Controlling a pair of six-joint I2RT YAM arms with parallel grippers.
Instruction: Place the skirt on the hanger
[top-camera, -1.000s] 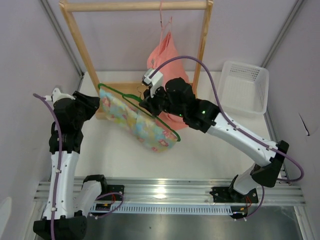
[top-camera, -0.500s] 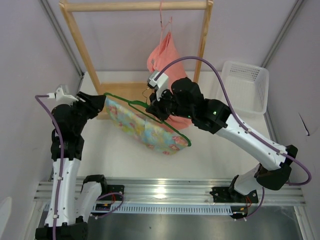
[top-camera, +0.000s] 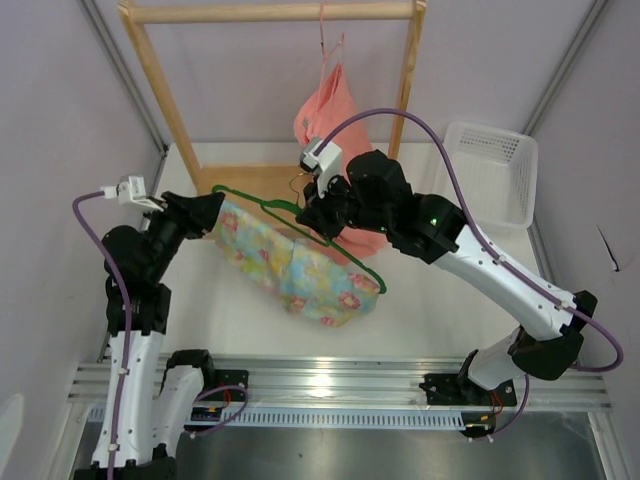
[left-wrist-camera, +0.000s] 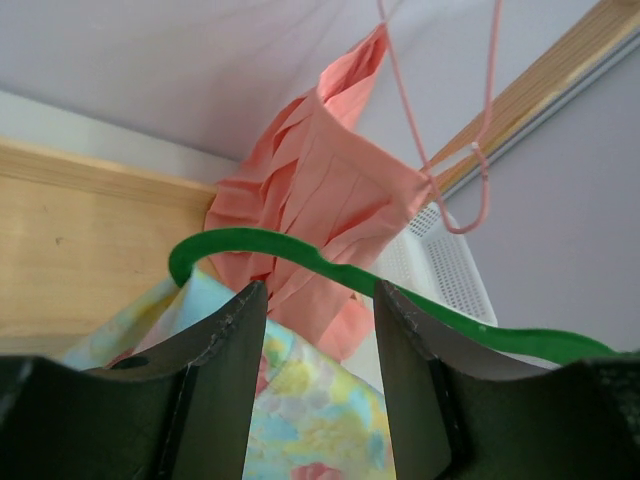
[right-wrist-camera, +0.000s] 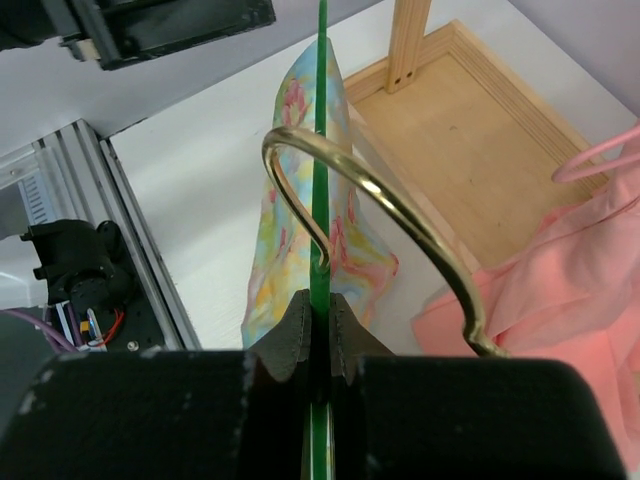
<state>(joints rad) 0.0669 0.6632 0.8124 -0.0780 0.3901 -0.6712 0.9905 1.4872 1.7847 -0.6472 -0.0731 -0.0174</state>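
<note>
The flower-print skirt (top-camera: 300, 265) hangs draped over the dark green hanger (top-camera: 372, 272), held slanted above the table. My right gripper (top-camera: 312, 212) is shut on the hanger's green frame just below its brass hook (right-wrist-camera: 400, 220); in the right wrist view the green bar (right-wrist-camera: 322, 150) runs up between the closed jaws (right-wrist-camera: 321, 305), with the skirt (right-wrist-camera: 290, 240) behind it. My left gripper (top-camera: 215, 208) is at the hanger's left end. In the left wrist view its jaws (left-wrist-camera: 315, 290) stand apart, with the green bar (left-wrist-camera: 300, 255) across them and the skirt (left-wrist-camera: 310, 400) between them, not pinched.
A salmon-pink ruffled garment (top-camera: 330, 110) hangs on a thin pink wire hanger (top-camera: 322, 40) from the wooden rack (top-camera: 270, 12), right behind my right gripper. A white basket (top-camera: 490, 180) stands at the back right. The rack's wooden base (right-wrist-camera: 490, 120) lies under the hanger.
The right gripper has carried the hanger and skirt to the right and a little nearer. The left gripper has followed to the right, staying at the hanger's left end.
</note>
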